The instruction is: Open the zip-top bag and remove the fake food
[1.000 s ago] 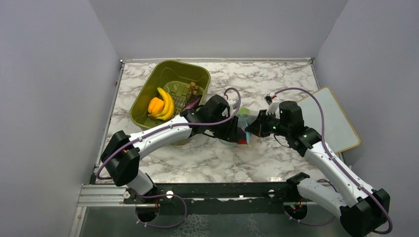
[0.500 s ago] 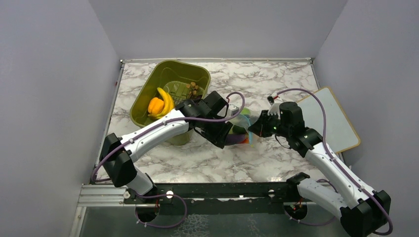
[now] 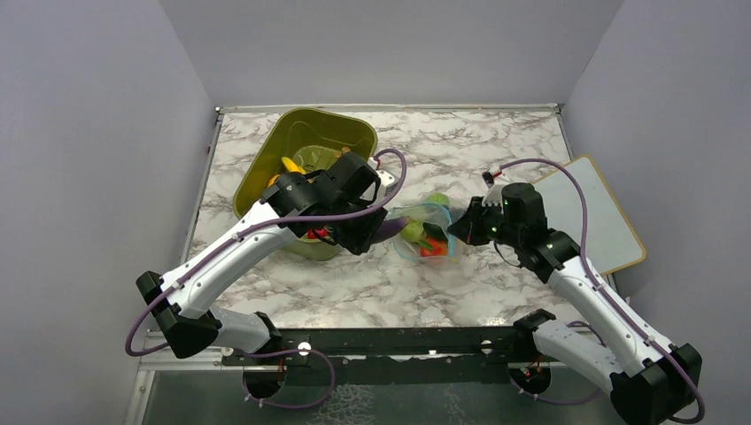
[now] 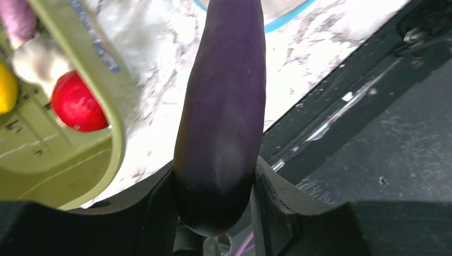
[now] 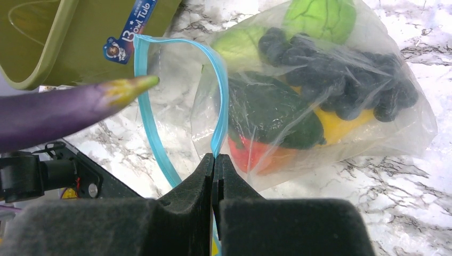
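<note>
Zip-top bag (image 5: 341, 114) lies on its side near the middle of the tabletop (image 3: 496, 142), mouth gaping toward the left edge. See the right gripper (image 5: 214, 160): pinched fully closed on the bag's blue zipper strip (image 5: 219, 106). Through the plastic the fake food (image 5: 277, 109) shows as green pieces, a dark cluster, something yellow and something red-orange. Over to the left gripper (image 4: 216, 213): jaws partway apart, clamped on the fat end of the purple eggplant (image 4: 221, 106), its yellow-green tip right at the bag's mouth. By the far left corner sits the green bin (image 3: 257, 181), a banana (image 3: 289, 165) inside.
</note>
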